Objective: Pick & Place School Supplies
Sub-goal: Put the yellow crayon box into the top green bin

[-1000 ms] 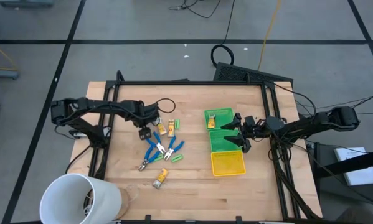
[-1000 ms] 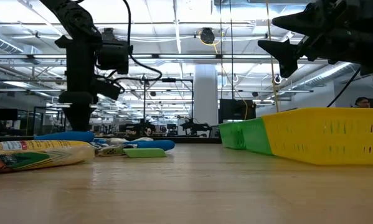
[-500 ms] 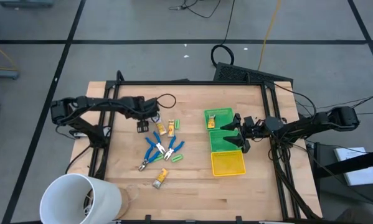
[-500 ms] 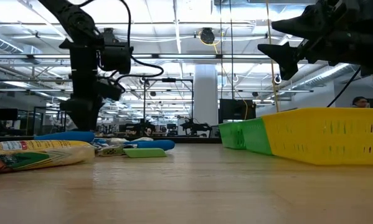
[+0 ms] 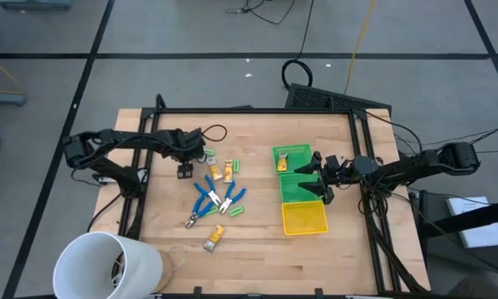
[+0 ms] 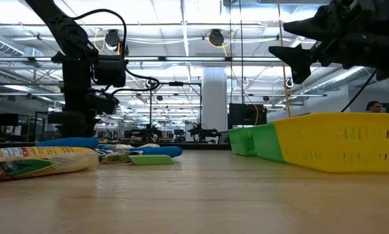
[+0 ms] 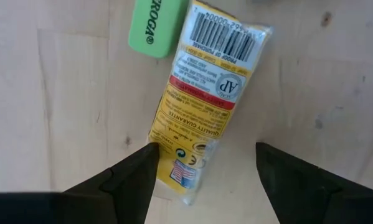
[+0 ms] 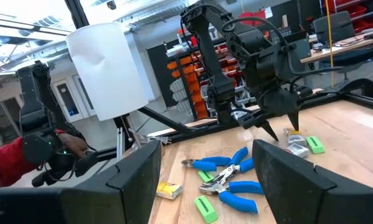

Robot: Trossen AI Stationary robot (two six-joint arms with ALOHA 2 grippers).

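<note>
The school supplies lie spread over the table's left middle: blue-handled pliers (image 5: 207, 196), yellow wrapped packets (image 5: 216, 172) and short green pieces (image 5: 239, 166). My left gripper (image 7: 205, 171) points down, open, above the near end of one yellow packet (image 7: 205, 93) that lies flat on the wood beside a green eraser (image 7: 155, 28). Its fingers touch neither. In the high view this gripper (image 5: 184, 169) stands left of the pile. My right gripper (image 5: 319, 178) hangs open above the green bin (image 5: 299, 193).
Three bins stand in a row right of centre: a green one (image 5: 292, 149) with a yellow packet in it, the second green one, and a yellow one (image 5: 304, 219). A large white cup (image 5: 107, 267) stands at the near left corner. A person's red sleeve (image 8: 5, 165) shows beyond the table.
My left gripper has gone toward the table's left edge and sunk a little, rolling about its own axis. It has uncovered a packet and a green piece on its far side. Its fingers have stayed open. The supplies have not moved.
</note>
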